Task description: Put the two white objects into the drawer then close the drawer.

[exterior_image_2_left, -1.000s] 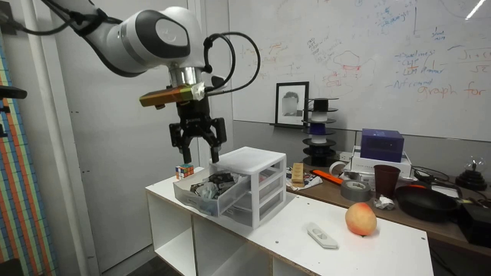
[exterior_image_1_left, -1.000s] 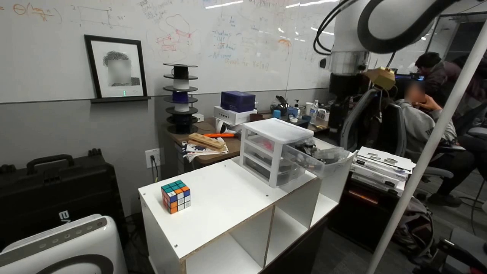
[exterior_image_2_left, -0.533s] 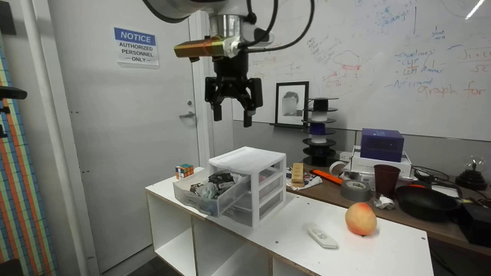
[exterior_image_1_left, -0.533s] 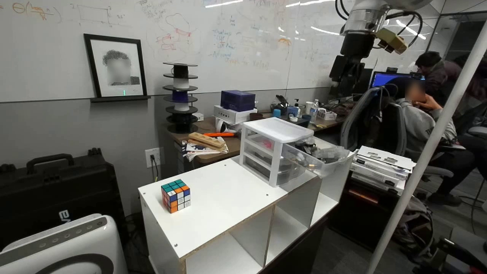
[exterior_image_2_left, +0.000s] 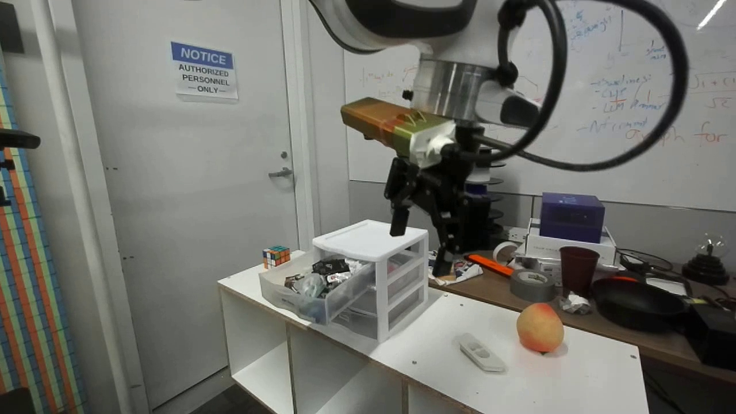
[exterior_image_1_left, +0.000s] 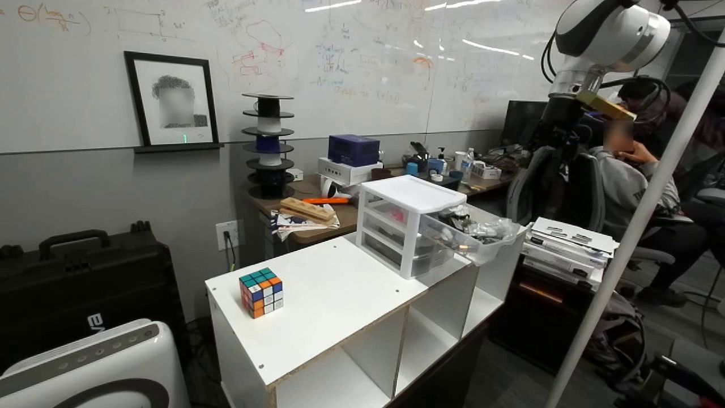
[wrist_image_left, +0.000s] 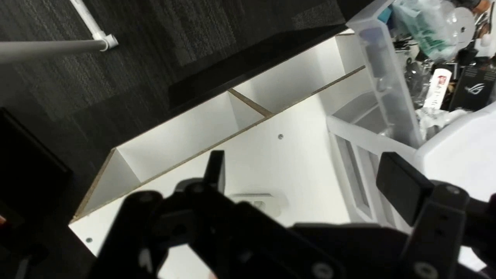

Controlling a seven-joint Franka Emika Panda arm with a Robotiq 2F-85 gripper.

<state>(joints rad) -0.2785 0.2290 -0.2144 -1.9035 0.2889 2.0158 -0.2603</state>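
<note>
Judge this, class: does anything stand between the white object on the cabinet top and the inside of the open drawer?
Yes: the drawer's side wall faces the white object, and the chest's front post stands roughly on the straight line between. Lifting over should clear both.

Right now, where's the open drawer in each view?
In an exterior view: open drawer right of centre, below mid-height.
In an exterior view: open drawer left of centre, lower half.
Wrist view: open drawer at upper right, cropped.
Shared landmark: white shelf cabinet, in all three.
</note>
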